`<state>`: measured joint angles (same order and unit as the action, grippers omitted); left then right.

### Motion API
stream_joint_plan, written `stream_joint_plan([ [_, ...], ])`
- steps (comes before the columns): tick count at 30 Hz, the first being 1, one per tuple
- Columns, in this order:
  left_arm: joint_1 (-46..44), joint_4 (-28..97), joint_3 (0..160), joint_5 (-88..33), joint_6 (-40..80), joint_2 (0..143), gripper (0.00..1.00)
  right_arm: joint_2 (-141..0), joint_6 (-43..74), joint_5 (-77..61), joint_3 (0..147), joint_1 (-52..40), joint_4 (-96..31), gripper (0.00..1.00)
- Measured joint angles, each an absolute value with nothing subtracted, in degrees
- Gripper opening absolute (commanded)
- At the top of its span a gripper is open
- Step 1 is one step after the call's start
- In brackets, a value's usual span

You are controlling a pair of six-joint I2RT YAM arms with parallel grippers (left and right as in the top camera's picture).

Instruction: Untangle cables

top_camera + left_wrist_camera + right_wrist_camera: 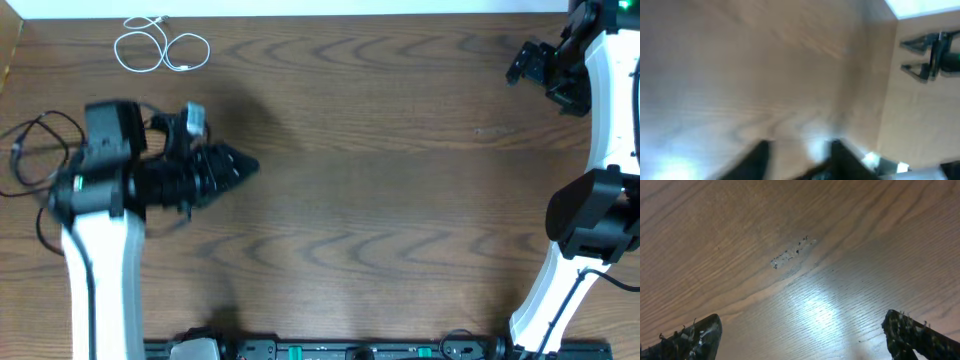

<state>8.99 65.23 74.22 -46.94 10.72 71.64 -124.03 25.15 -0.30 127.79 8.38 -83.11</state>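
Note:
A white cable (160, 46) lies in loose loops at the table's far left corner. Thin black cable (28, 150) loops at the left edge, partly hidden under my left arm; I cannot tell how many cords it is. My left gripper (248, 166) points right over bare wood, away from the cables. Its wrist view is blurred, and its fingers (797, 150) are apart with only table between them. My right gripper (520, 62) is at the far right, wide open and empty over bare wood in its wrist view (800, 335). It also shows in the left wrist view (922, 55).
The wooden table (380, 200) has a small scuffed patch (790, 255) below the right gripper. A white strip (300, 8) runs along the far edge. A black rail with fittings (330, 350) runs along the front edge.

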Motion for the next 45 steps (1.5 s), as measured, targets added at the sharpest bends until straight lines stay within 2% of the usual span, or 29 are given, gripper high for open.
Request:
stream_joint_plan([
  [1, 8.2, 67.6, 74.2, -45.2, 10.2, 68.4, 0.84, -124.0, 25.1, -0.3, 127.8, 8.4, -83.2, 0.99],
  [2, 7.7, 69.0, 74.2, -44.0, 10.0, 65.6, 0.93, -124.0, 25.1, -0.3, 127.8, 8.4, -83.0, 0.99],
  [3, 7.0, 70.6, 74.2, -42.4, 9.6, 62.5, 0.94, -124.0, 25.1, -0.3, 127.8, 8.4, -83.1, 0.99],
  [9, 6.1, 77.5, 74.2, -34.1, 8.7, 48.8, 0.94, -124.0, 25.1, -0.3, 127.8, 8.4, -83.1, 0.99],
  [17, 6.0, 77.8, 74.2, -30.6, 8.5, 41.1, 0.95, -124.0, 25.1, -0.3, 127.8, 8.4, -83.1, 0.99],
  [45, 5.9, 80.6, 74.2, -29.6, 8.5, 39.9, 0.95, -124.0, 25.1, -0.3, 127.8, 8.4, -83.1, 0.99],
])
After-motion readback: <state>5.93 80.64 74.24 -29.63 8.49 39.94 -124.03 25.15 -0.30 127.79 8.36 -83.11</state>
